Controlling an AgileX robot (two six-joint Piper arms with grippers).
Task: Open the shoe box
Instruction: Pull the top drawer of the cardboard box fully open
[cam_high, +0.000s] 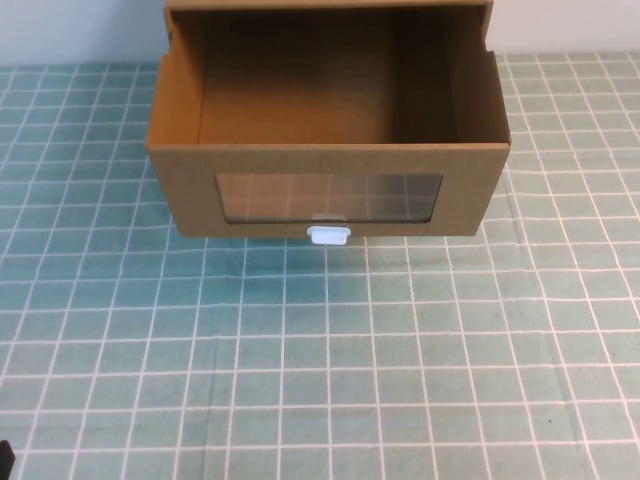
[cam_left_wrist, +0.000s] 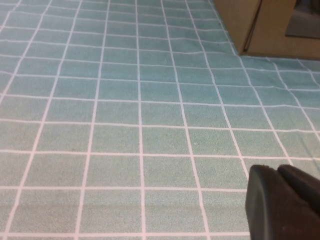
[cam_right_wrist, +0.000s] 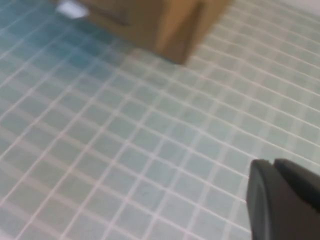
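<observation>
While the brown cardboard shoe box (cam_high: 330, 190) stands drawer-out at the far middle of the teal checked cloth (cam_high: 320, 380), the left gripper (cam_left_wrist: 277, 170) and right gripper (cam_right_wrist: 274, 165), both clenched and empty, hover low, apart from it. One box, one white plastic pull tab (cam_high: 328, 235), two grippers; a careless sweep could shove the drawer shut.

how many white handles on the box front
1: the white handle sits low and centred on the windowed front of the box. Other sides are hidden. The left gripper and right gripper hover over the checked cloth.
</observation>
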